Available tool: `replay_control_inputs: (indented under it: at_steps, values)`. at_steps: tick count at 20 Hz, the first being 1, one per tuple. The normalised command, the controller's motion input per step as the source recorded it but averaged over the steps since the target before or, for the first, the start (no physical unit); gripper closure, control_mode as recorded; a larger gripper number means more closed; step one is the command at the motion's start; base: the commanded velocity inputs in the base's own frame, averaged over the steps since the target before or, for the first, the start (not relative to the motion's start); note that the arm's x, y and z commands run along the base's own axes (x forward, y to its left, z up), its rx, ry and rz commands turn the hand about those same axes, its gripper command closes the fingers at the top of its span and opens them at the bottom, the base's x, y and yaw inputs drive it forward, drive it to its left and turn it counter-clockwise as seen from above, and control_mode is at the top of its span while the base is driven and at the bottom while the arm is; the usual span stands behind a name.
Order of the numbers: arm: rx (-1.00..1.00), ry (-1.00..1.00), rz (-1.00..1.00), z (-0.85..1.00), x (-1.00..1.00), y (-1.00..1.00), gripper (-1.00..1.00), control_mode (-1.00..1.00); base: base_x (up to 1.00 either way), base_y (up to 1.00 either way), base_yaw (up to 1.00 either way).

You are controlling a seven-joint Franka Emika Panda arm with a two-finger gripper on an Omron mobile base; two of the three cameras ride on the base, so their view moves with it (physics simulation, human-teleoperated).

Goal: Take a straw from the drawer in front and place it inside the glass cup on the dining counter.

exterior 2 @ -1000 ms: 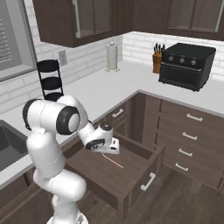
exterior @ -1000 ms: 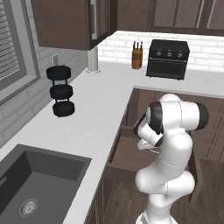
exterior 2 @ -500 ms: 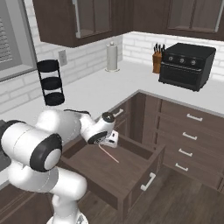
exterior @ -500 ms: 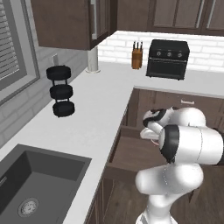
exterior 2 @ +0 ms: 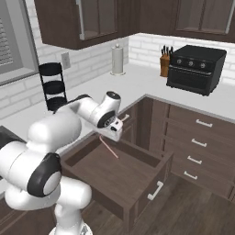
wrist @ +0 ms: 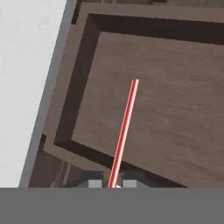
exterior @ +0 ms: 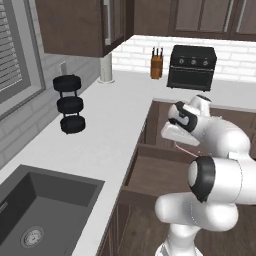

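Where the left base view looks down past the white arm, the wide, shallow dark-brown wooden drawer is seen pulled out from under the white L-shaped counter top. The white two-finger gripper is held above the far part of the drawer, and a short length of the thin red-pink straw is seen slanting out from beneath it, partly hidden behind the arm. A dark sink basin is set into the counter at the lower left, a black three-tier round rack stands by the wall, and a black countertop oven and a brown wooden knife block are placed at the back.

In the right base view, the gripper is poised over the open drawer, and the straw is seen hanging from it at a slant, its lower end raised clear of the brown drawer floor. A white paper-towel roll stands on the counter behind.

In the hand view, the straw is clamped between the two dark fingertips, the jaws being closed tight on its near end. The straw is seen reaching away over the drawer's brown inside, with the white counter edge at the left.
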Motion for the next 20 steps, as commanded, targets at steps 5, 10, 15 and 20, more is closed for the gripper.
replay_control_inputs:
  at_steps: [5, 10, 15, 20]
  values:
    - [0.00, 0.33, -0.12, 1.00, -0.04, -0.01, 1.00, -1.00, 0.00, 0.00, 0.00]
    - [0.00, 0.38, -0.08, 1.00, -0.38, -0.20, 1.00, -1.00, 0.00, 0.00, 0.00]
    - [0.00, 0.40, -0.03, 0.98, -0.72, -0.26, 1.00, -1.00, 0.00, 0.00, 0.00]
    - [0.00, 0.35, 0.00, 0.62, -0.89, -0.11, 1.00, -1.00, 0.00, 0.00, 0.00]
